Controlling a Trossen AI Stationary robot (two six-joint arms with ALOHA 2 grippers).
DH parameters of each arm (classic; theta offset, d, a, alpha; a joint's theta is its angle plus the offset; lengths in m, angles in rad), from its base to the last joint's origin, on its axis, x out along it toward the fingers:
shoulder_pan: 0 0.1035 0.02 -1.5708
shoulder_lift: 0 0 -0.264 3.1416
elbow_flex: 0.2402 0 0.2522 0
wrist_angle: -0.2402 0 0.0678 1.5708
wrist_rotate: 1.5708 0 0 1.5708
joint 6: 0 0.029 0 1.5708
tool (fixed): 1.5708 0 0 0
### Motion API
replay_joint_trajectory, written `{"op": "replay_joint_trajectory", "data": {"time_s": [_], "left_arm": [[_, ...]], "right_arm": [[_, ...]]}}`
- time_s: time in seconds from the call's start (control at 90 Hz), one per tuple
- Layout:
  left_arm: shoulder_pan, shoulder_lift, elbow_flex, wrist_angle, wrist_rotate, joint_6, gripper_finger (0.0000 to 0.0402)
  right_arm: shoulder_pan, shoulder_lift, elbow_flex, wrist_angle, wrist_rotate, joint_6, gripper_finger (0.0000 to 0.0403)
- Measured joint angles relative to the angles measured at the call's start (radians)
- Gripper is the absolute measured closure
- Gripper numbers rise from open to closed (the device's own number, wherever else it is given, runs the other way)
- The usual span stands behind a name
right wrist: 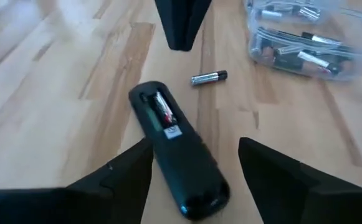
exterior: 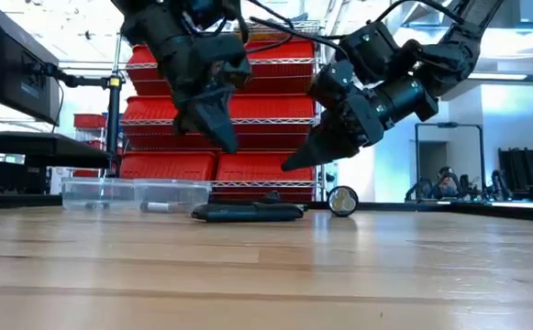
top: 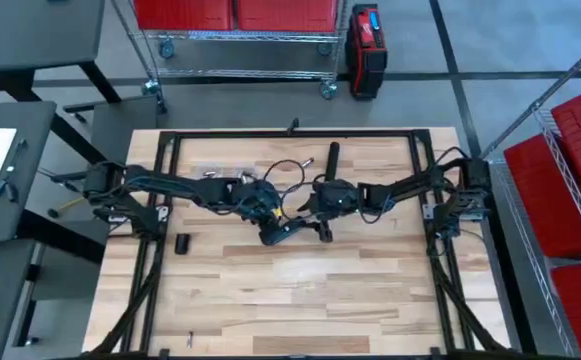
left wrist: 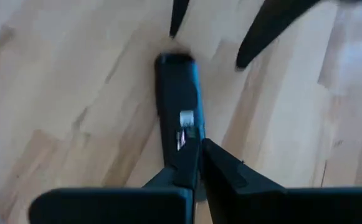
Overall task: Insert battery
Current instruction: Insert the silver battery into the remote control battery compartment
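A black remote [right wrist: 179, 155] lies flat on the wooden table with its battery bay [right wrist: 162, 111] open and facing up; one battery shows inside it. A loose battery [right wrist: 209, 78] lies on the table just beyond it. My left gripper [exterior: 227, 145] hangs shut above the remote's bay end [left wrist: 176, 65] and holds nothing. My right gripper [right wrist: 196, 144] is open. It hovers above the remote's other end with a finger on either side and touches nothing. In the low view both grippers hang well above the remote [exterior: 248, 213].
A clear tub [right wrist: 305, 40] holding several batteries stands past the loose battery. A small black piece [top: 182, 242] lies on the table's left part and a black cylinder [top: 333, 155] toward its far edge. Bare wood [top: 300, 300] fills the near half.
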Motion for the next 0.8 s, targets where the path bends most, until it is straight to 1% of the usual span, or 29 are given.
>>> {"op": "replay_joint_trajectory", "data": {"time_s": [0.056,0.111,0.167,0.244,0.367,0.5,0.578,0.678,0.8], "left_arm": [[0.016,0.000,0.005,-0.043,0.004,-0.063,0.0401],[0.038,0.000,0.023,-0.087,0.012,-0.178,0.0401],[0.060,0.000,0.040,-0.140,0.043,-0.278,0.0400],[0.080,-0.006,0.048,-0.240,0.094,-0.314,0.0389],[0.072,-0.008,0.048,-0.391,0.098,-0.402,0.0354],[0.017,-0.008,0.048,-0.503,0.027,-0.536,0.0309],[-0.006,-0.008,0.048,-0.525,-0.036,-0.595,0.0291],[-0.018,-0.004,0.048,-0.524,-0.096,-0.645,0.0282],[-0.023,-0.004,0.014,-0.521,-0.099,-0.711,0.0280]], "right_arm": [[0.000,0.000,0.000,-0.003,0.002,0.027,0.0175],[-0.001,0.000,0.000,-0.005,0.003,0.079,0.0174],[-0.001,0.000,0.000,-0.007,0.005,0.132,0.0174],[-0.001,0.000,0.000,-0.019,0.007,0.190,0.0174],[0.000,0.000,0.000,-0.029,0.006,0.254,0.0174],[0.000,0.000,-0.001,-0.047,0.006,0.300,0.0174],[0.002,0.000,-0.001,-0.047,0.006,0.303,0.0174],[0.006,0.000,-0.001,-0.048,0.006,0.303,0.0174],[0.006,0.000,-0.001,-0.050,0.003,0.303,0.0174]]}}
